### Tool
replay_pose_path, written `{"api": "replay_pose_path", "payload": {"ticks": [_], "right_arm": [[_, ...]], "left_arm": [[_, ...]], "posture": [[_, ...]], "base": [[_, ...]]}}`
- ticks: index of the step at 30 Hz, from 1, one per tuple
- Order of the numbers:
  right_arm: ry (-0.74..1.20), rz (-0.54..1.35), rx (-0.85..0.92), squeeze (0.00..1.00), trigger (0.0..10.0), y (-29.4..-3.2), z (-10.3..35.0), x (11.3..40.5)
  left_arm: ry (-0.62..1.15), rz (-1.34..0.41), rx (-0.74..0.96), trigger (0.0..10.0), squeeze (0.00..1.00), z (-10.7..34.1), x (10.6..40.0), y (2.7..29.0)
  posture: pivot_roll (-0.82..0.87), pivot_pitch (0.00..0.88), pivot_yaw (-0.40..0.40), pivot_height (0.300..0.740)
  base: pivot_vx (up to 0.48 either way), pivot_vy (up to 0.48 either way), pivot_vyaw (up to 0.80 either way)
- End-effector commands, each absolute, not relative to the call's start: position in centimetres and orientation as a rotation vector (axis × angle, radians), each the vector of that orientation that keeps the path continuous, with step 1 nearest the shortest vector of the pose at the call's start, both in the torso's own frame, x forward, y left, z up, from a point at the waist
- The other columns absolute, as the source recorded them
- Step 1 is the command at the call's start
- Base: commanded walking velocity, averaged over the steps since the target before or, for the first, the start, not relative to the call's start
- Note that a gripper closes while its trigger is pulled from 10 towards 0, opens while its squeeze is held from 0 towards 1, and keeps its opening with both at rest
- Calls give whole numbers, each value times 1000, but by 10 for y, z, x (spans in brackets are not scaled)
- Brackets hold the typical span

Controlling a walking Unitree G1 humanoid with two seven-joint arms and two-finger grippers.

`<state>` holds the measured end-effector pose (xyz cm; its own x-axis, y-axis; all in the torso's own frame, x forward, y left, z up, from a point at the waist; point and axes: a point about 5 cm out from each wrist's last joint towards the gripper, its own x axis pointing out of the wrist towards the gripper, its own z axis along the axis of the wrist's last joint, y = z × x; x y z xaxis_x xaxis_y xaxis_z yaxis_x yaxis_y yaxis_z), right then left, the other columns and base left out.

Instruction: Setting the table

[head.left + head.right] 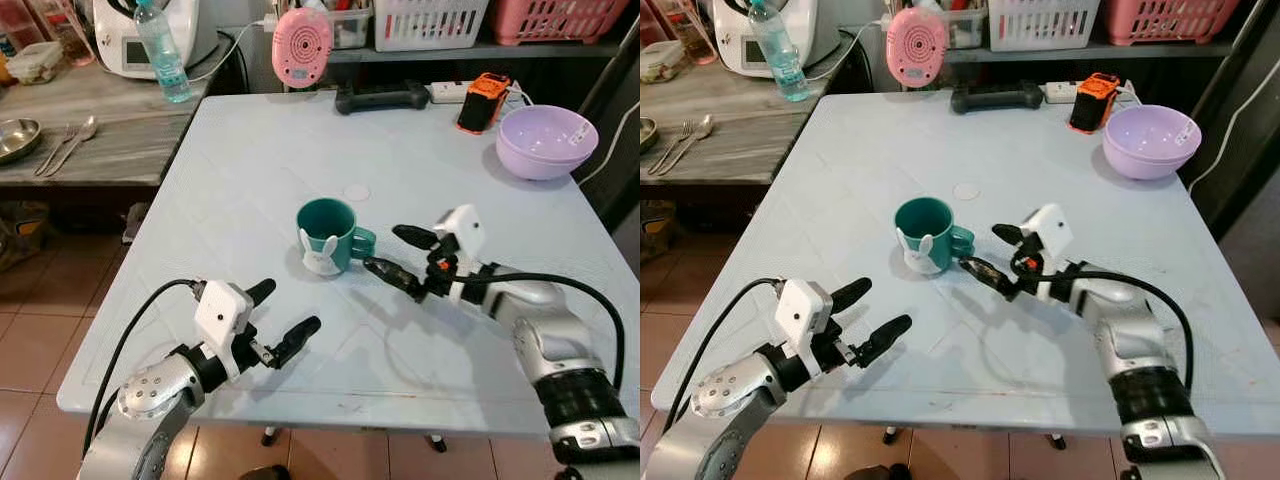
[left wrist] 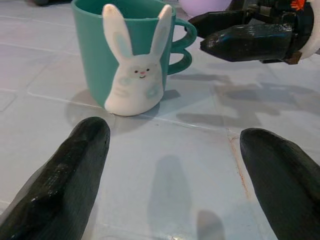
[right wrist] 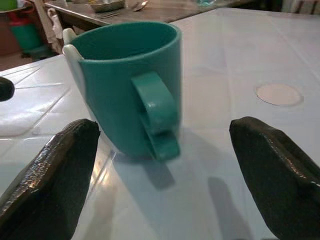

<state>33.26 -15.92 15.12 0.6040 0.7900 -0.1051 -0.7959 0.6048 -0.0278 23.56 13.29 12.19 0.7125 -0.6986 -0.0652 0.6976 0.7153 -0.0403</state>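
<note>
— Where is the mug?

— The green mug (image 1: 327,235) with the white rabbit stands upright on the pale table (image 1: 250,160), just ahead of the right gripper (image 1: 395,252), with its handle turned toward that claw. The right fingers (image 3: 272,172) are spread wide, holding nothing, and do not touch the handle.

— And the other claw?

— The left gripper (image 1: 283,318) sits low near the table's front edge, also released and empty; the mug stands ahead of it, rabbit facing it, a clear gap between.

— What lies further off?

— Far beyond the right gripper, a purple bowl (image 1: 546,141); beyond the mug, a pink round gadget (image 1: 302,46) and a water bottle (image 1: 161,50).
</note>
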Motion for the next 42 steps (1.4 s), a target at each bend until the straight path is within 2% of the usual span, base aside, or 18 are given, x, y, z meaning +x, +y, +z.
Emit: {"api": "replay_pose_path", "payload": {"ticks": [1, 2, 3, 4, 6, 7, 8, 42], "right_arm": [[82, 958, -87, 0, 10000, -153, 152, 335], [82, 958, -87, 0, 10000, -153, 152, 335], [79, 967, -90, 0, 6314, -151, 153, 337], [75, 971, -94, 0, 5137, -149, 154, 338], [70, 975, -98, 0, 3176, -147, 155, 341], [69, 978, -99, 0, 3176, -147, 155, 342], [65, 982, -103, 0, 0, -147, 156, 343], [-13, 1041, -108, 0, 0, -143, 168, 349]], "left_arm": [[70, -776, -6, 10000, 0, 126, 234, 134], [70, -776, -6, 10000, 0, 126, 234, 134], [69, -776, -6, 10000, 0, 126, 234, 134], [69, -774, -7, 10000, 0, 126, 234, 134], [70, -772, -8, 10000, 0, 126, 233, 133], [71, -771, -8, 10000, 0, 126, 233, 133], [72, -770, -9, 10000, 0, 125, 232, 133], [93, -779, 1, 10000, 0, 124, 231, 134]], "posture": [[101, 160, 71, 740], [101, 160, 71, 740], [102, 159, 69, 740], [103, 160, 67, 740], [105, 159, 66, 740], [105, 159, 66, 740], [107, 158, 65, 740], [110, 141, 75, 740]], "base": [[0, 0, 0], [0, 0, 0], [0, 0, 0], [0, 0, 0], [0, 0, 0], [0, 0, 0], [0, 0, 0], [0, 0, 0]]}}
